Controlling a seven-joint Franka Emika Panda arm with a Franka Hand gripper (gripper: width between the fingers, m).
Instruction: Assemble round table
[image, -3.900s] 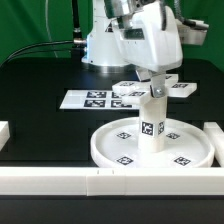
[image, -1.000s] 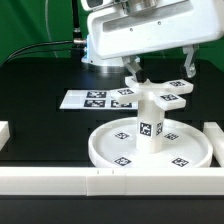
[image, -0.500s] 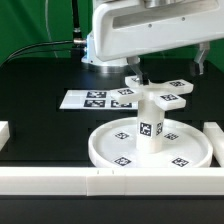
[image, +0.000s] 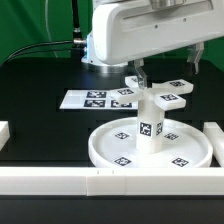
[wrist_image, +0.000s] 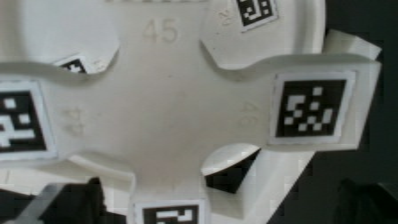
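Note:
In the exterior view the large rimmed round disc lies flat at the front. The short leg stands upright at its middle. The cross-shaped foot sits on top of the leg. My gripper hangs just above the foot, open and empty, with one finger over a foot arm and the other at the exterior view's right. In the wrist view the foot and its tags fill the picture, and my gripper straddles it with dark fingertips at the edge.
The marker board lies behind the disc toward the exterior view's left. White border rails run along the front, at the right and at the left. The robot base stands at the back.
3.9 s ago the gripper was low, around the foot on the leg. It has since let go and risen. Over the last second it drifted slightly toward the exterior view's right. The foot stays on the leg.

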